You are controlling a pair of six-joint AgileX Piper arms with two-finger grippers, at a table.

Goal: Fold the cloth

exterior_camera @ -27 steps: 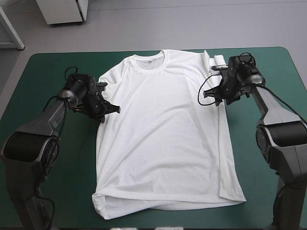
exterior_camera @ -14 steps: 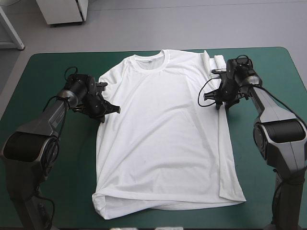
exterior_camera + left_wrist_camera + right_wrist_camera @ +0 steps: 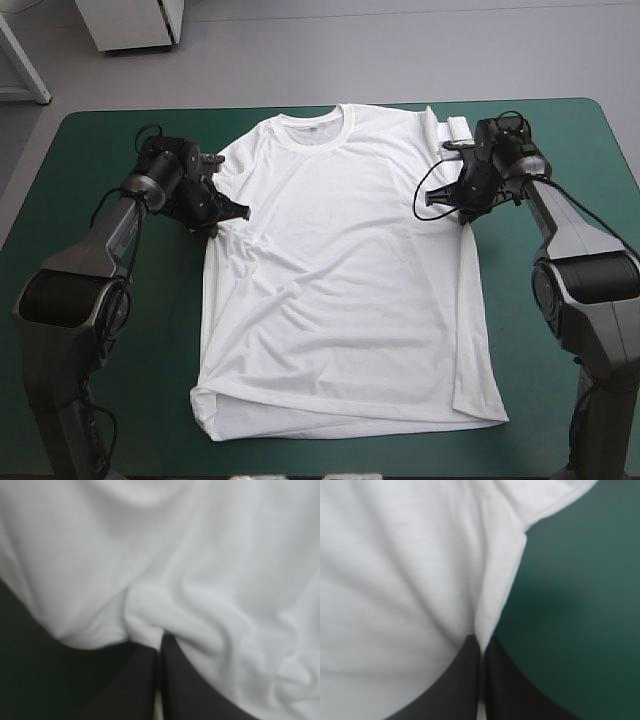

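1. Two black fin-fingered grippers are on the cloth, and I start from the table's left edge. The left gripper is pinched together on a puckered fold of the white short-sleeved fabric T-shirt. The pinch is at the shirt's left side just below the sleeve, toward the table's far-left corner.
2. That T-shirt lies spread out in the middle of the teal-green table cover, collar toward the far edge and hem toward the near edge. Creases fan from the left pinch across the chest, and the hem's left corner is rolled under.
3. I judge it light, thin and limp, with no stiffness to carry a shape. A pull will drag and wrinkle it rather than move it whole, and a shallow pinch may let it slide out. I think the best holds are the stitched edges (side seams, shoulders, hem), where the fabric is doubled.
4. The right gripper is likewise pressed together on the shirt's hemmed right edge below the sleeve, toward the table's far-right corner. Bare cover lies just beside it.
5. I see nothing else on the cover between the arms. What stands in the way is the shirt itself. The right sleeve is bunched toward the far edge and a lengthwise lap runs down the right side. Either could get trapped in a fold.
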